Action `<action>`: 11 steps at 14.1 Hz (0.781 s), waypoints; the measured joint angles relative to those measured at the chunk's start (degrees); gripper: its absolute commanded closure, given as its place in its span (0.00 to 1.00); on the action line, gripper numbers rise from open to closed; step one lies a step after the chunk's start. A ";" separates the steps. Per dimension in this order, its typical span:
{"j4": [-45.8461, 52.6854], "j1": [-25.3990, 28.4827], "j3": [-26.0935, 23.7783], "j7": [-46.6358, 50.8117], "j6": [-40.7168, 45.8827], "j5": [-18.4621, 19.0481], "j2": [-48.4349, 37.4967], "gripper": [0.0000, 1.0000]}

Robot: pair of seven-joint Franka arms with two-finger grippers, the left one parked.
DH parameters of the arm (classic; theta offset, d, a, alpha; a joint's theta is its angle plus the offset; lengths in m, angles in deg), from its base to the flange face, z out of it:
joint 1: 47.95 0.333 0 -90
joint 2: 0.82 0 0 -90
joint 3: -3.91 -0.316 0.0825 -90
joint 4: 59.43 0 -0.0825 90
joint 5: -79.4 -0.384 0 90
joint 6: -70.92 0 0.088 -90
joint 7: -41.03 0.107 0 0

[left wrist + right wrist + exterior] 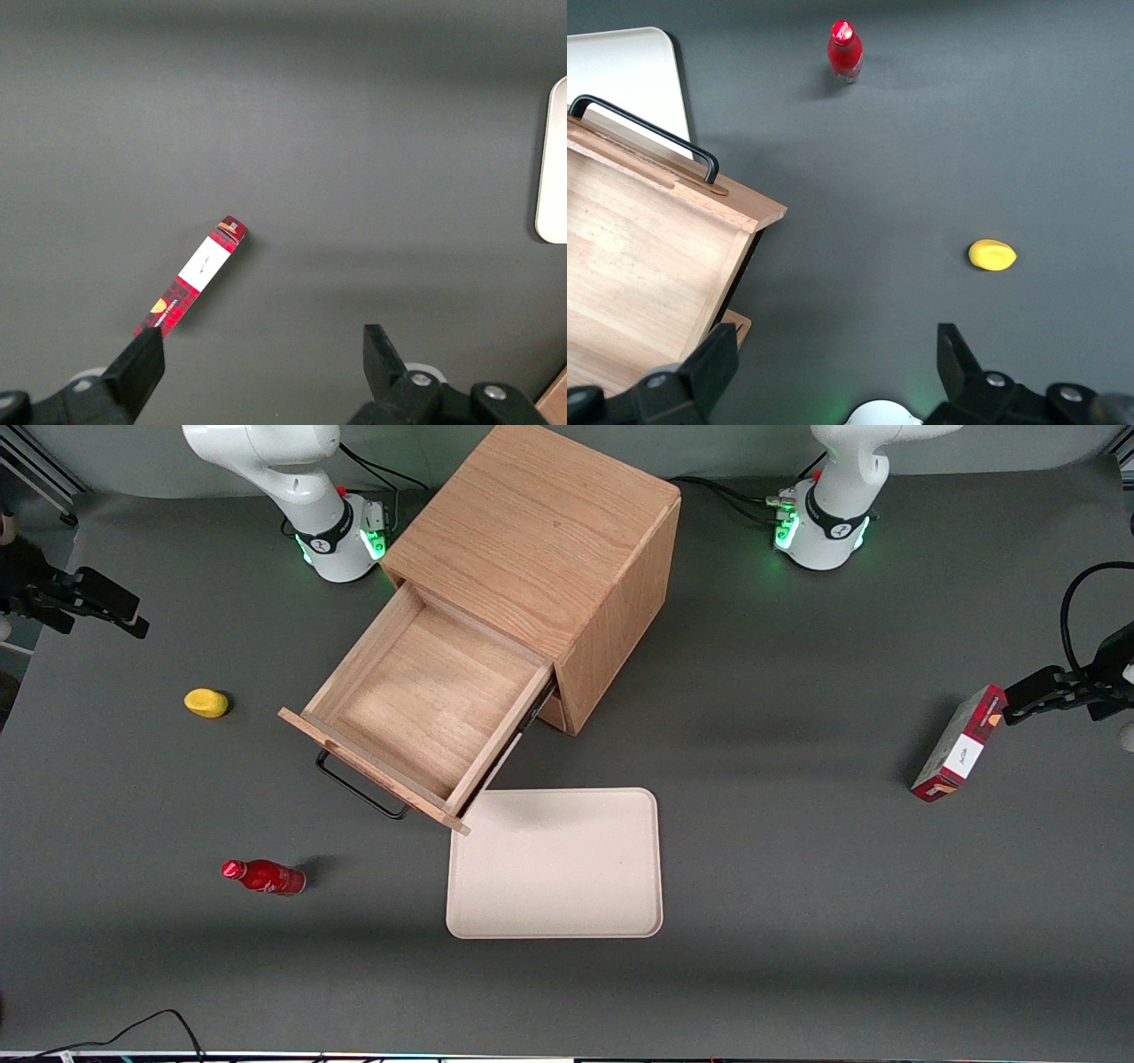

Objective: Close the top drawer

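The oak cabinet [540, 540] stands in the middle of the table. Its top drawer [425, 708] is pulled far out and shows an empty wooden inside. The thin black bar handle [359, 784] is on its front panel, on the side nearer the front camera. The drawer [647, 266] and its handle [647, 128] also show in the right wrist view. My right gripper [111, 607] hangs above the table toward the working arm's end, well apart from the drawer. The gripper [833, 345] is open and empty, with bare table under it.
A cream tray [555, 864] lies flat in front of the drawer, nearer the front camera. A yellow object [205, 702] and an upright red bottle [264, 877] are toward the working arm's end. A red box [959, 744] stands toward the parked arm's end.
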 measured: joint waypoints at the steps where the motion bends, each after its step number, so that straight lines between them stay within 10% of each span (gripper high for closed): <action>1: 0.00 0.00 0.00 0.00 0.00 0.00 0.05 0.00; 11: 0.72 0.00 0.02 0.00 0.00 0.00 0.08 0.00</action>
